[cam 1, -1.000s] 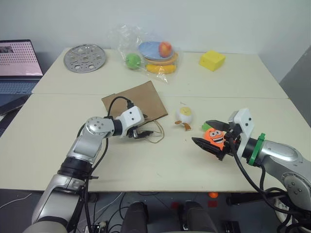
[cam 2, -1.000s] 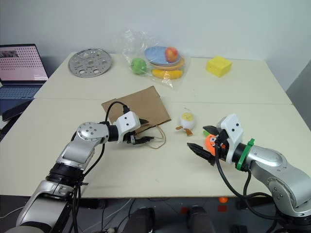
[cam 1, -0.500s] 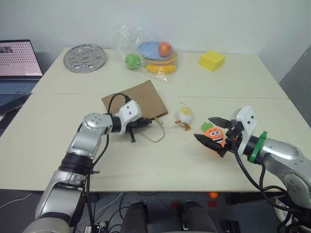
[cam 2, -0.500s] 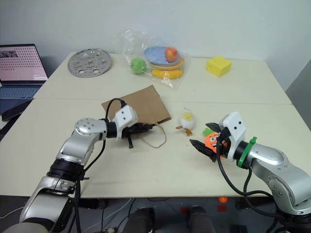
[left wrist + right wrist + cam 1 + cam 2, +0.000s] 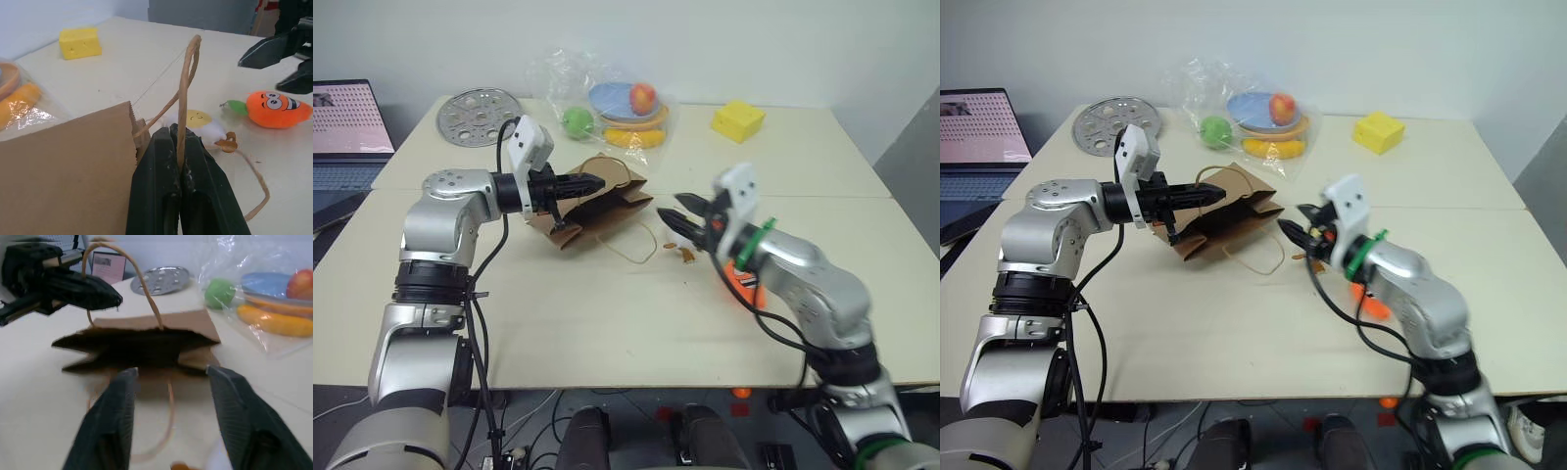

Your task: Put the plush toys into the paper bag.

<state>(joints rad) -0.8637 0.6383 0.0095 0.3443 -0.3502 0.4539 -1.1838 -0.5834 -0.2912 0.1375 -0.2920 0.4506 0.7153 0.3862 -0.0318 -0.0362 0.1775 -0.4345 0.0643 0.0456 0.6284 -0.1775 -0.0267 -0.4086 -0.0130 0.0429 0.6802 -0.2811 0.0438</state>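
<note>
Head views: the left end effector [image 5: 595,182], now clamped on the twine handle [image 5: 188,78], is lifting the paper bag [image 5: 602,209] open. Wrist views: the right end effector [image 5: 171,396], now empty and apart, is facing its mouth; carrot [image 5: 274,108] and white toy [image 5: 198,122] are lying on the tabletop [image 5: 607,313], so loading is pending

Two small plush toys: one orange carrot [image 5: 277,108], one white-yellow roundish one [image 5: 197,123]. One brown kraft paper bag [image 5: 1231,216], one yellow foam block [image 5: 1379,131], one perforated metal disc [image 5: 1113,119].
</note>
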